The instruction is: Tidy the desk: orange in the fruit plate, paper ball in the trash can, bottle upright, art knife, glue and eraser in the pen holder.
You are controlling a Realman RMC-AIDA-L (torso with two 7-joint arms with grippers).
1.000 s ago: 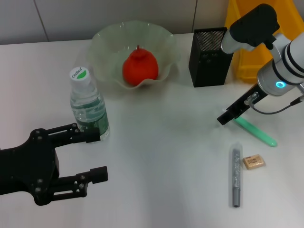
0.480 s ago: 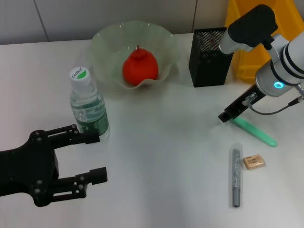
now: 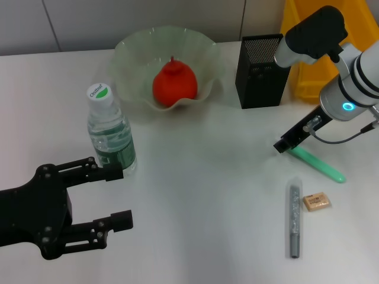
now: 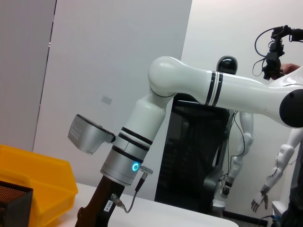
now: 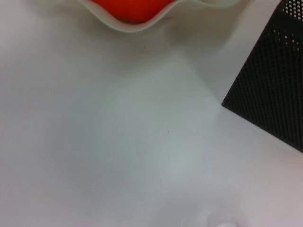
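The orange point(image 3: 174, 84) lies in the fruit plate point(image 3: 127, 50), also seen as orange point(image 5: 128, 8) and plate rim point(image 5: 128, 26) in the right wrist view. The bottle point(image 3: 110, 133) stands upright. My left gripper point(image 3: 121, 196) is open just in front of the bottle, holding nothing. My right gripper point(image 3: 285, 144) hangs at the far end of a green stick point(image 3: 320, 164). A grey stick point(image 3: 294, 220) and the tan eraser point(image 3: 315, 202) lie closer to me. I cannot tell which stick is the glue or the art knife. The paper ball is out of view.
The black mesh pen holder point(image 3: 260, 71) stands at the back right, with the yellow trash can point(image 3: 303, 83) right behind it. In the left wrist view I see the right arm, the yellow bin point(image 4: 33, 175) and a corner of the pen holder point(image 4: 12, 203).
My left gripper has stayed in place. The right gripper has closed partway by the green stick.
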